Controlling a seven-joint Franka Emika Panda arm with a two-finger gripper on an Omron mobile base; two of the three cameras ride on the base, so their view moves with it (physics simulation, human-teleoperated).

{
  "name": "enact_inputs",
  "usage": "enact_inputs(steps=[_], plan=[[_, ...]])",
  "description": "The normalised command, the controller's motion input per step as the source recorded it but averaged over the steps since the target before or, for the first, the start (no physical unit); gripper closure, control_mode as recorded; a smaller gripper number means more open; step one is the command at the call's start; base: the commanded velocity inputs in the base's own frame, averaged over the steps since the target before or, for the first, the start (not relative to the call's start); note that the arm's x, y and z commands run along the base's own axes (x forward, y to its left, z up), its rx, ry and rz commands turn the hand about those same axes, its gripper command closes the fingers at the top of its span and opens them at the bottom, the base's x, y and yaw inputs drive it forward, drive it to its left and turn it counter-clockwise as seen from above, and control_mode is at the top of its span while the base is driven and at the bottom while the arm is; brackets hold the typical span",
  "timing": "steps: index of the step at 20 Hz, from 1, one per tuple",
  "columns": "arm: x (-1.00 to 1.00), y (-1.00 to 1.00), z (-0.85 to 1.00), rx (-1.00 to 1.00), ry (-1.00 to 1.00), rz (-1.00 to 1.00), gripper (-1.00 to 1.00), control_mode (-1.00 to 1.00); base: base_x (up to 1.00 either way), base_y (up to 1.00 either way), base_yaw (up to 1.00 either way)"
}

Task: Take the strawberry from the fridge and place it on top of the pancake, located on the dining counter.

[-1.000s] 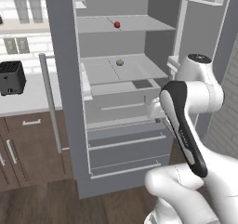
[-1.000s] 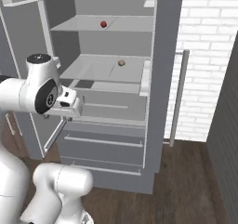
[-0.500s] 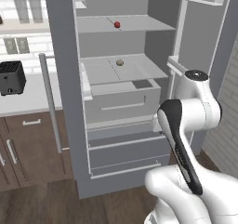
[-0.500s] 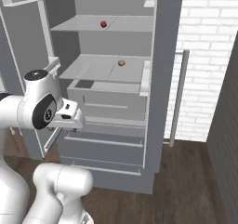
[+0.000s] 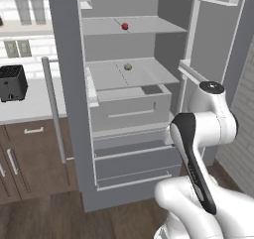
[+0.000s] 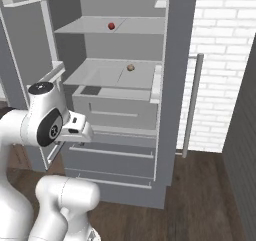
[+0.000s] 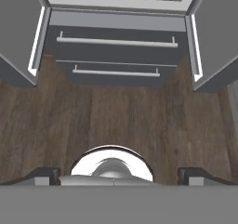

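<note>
The matte-grey fridge stands open with both doors swung wide. A tiny bright-red strawberry rests on the upper shelf. One shelf lower lies a small brownish-tan lump. My arm is folded low in front of the drawers, well below the strawberry. In the hand view my gripper points down at the wooden floor, open, fingertips wide apart with nothing between them. The pancake and the dining counter are out of view.
A black toaster sits on a white worktop over brown cabinets left of the fridge. A white brick wall rises on the right. The open doors flank the drawers; long door handles stick out.
My arm has sunk and folded lower in front of the fridge, its top joint dropping. The fridge, strawberry and lump have stayed put.
</note>
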Motion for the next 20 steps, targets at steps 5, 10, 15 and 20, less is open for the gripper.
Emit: enact_inputs(steps=[5, 10, 15, 20], plan=[[0.01, 0.00, 0.00, 0.00, 0.00, 0.00, -1.00, 1.00, 0.05, 0.00, 0.00], [0.00, 0.00, 0.00, 0.00, 0.00, 0.00, -1.00, 1.00, 0.52, 0.00, 0.03], [0.00, 0.00, 0.00, 0.00, 0.00, 0.00, -1.00, 1.00, 0.68, 0.00, 0.02], [0.00, 0.00, 0.00, 0.00, 0.00, 0.00, -1.00, 1.00, 0.64, 0.00, 0.00]])
